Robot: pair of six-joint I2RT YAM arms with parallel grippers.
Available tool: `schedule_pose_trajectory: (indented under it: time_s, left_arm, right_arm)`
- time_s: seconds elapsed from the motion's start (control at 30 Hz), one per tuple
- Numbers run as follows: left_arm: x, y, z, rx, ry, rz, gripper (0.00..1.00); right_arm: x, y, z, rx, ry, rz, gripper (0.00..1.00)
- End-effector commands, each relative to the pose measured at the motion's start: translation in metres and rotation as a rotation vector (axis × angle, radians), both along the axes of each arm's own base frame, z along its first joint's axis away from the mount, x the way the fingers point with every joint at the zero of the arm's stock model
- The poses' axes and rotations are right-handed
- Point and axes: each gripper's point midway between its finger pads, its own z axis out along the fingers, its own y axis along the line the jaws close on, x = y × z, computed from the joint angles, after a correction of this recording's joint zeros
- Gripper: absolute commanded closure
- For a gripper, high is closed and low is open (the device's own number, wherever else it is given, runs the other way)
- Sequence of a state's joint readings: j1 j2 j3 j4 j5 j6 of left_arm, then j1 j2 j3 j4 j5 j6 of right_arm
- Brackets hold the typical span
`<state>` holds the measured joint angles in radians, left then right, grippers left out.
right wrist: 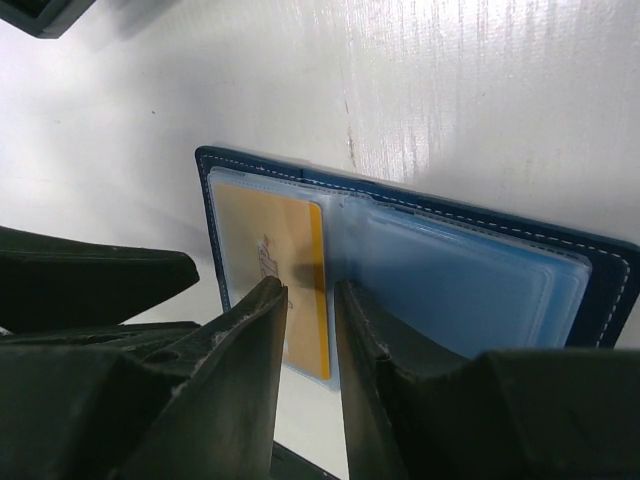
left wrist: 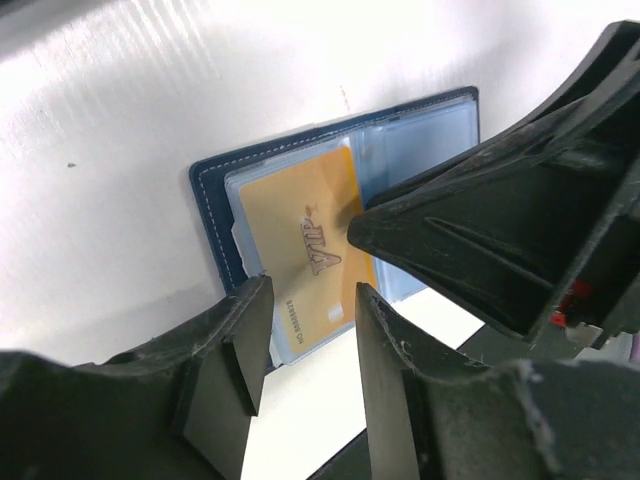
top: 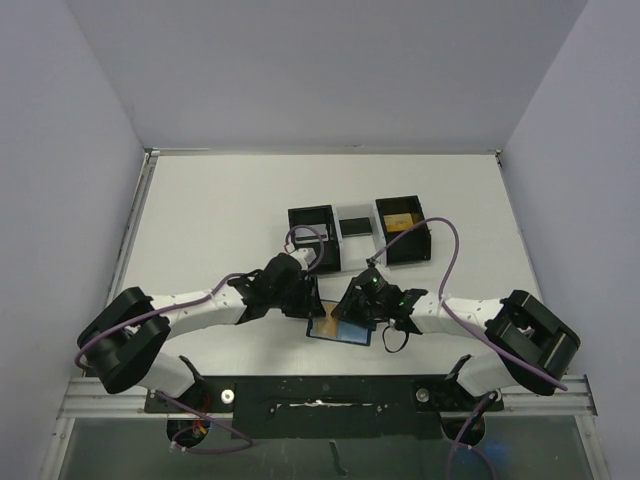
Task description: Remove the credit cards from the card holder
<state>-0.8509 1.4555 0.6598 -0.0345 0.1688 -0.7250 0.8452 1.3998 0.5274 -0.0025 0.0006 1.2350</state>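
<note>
The card holder lies spread open on the white tabletop, near the front edge and between the two arms. Its blue cover is down and its clear inner pockets are up. A gold card is in the pocket on one half, and the pocket on the other half looks only pale blue. The left tool is at the near edge of this half. Its jaws are apart, and the corner of the gold card shows in the gap between them; I cannot tell if they touch it. The right tool comes from the other side. Its jaws are apart only by a narrow gap, which is above the long edge of the gold card. In the left wrist view, one of its fingers has its tip on the face of the card. Further back on the tabletop, two black boxes stand with a white tray between them. Another gold card lies in the right box and a grey card in the left box.
</note>
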Motion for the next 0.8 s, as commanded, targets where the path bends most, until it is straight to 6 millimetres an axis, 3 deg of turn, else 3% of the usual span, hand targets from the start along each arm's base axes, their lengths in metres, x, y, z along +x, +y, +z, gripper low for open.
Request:
schedule_pose_trajectory:
  time_s: [0.0,0.17,0.23,0.37,0.53,0.7,0.77]
  left_arm:
    - [0.007,-0.005,0.010,-0.028,-0.049,0.000,0.62]
    - [-0.004,-0.012,-0.008,-0.028,0.028,-0.026,0.71]
    - [-0.014,-0.005,-0.024,0.008,0.072,-0.022,0.78]
    - [-0.022,0.004,-0.033,0.020,0.095,-0.004,0.84]
    - [-0.024,0.006,-0.033,0.019,0.097,-0.010,0.86]
    - [-0.020,0.010,-0.033,0.045,0.082,0.014,0.87]
    - [-0.018,0.013,-0.033,0.068,0.080,0.024,0.87]
  right_arm:
    - [0.003,-0.004,-0.002,-0.048,-0.011,0.003,0.71]
    - [0.002,0.002,-0.001,-0.026,-0.007,0.021,0.71]
    - [0.001,0.005,0.000,-0.005,-0.007,0.028,0.70]
    - [0.001,0.012,0.001,0.019,-0.005,0.051,0.67]
    - [0.002,0.021,0.004,0.034,-0.012,0.088,0.77]
    - [0.004,0.017,0.011,0.029,-0.034,0.076,0.94]
    - [0.004,0.016,0.016,0.039,-0.054,0.080,0.94]
